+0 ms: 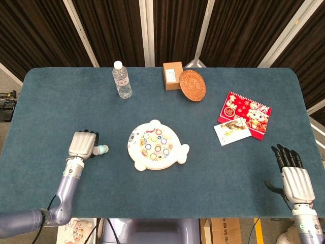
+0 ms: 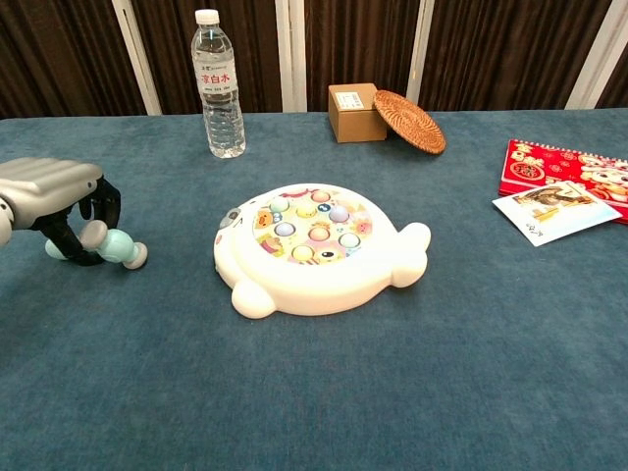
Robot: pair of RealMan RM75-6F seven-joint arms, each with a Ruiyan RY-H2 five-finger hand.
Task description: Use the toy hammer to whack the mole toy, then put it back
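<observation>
Head view: left robot hand is sitting at about 9 o'clock from the mole toy, fingers curling over the toy hammer, whose pale teal head is poking out toward the toy. Chest view is showing the same: dark fingers wrapping the handle, hammer head low, apparently touching the blue counter. Whether the grip is firm or loosening, cannot tell for sure; it reads as holding. Right robot hand is hovering at the counter's 4 o'clock edge, fingers straight and apart, holding nothing. Mole toy is lying mid-counter, well apart from the hammer.

Step in hand, by judgement: either securing the hammer or setting it down; the frames alone are not settling which. If grasping, next move is calling for a lift and a swing toward 3 o'clock over the pegs.
</observation>
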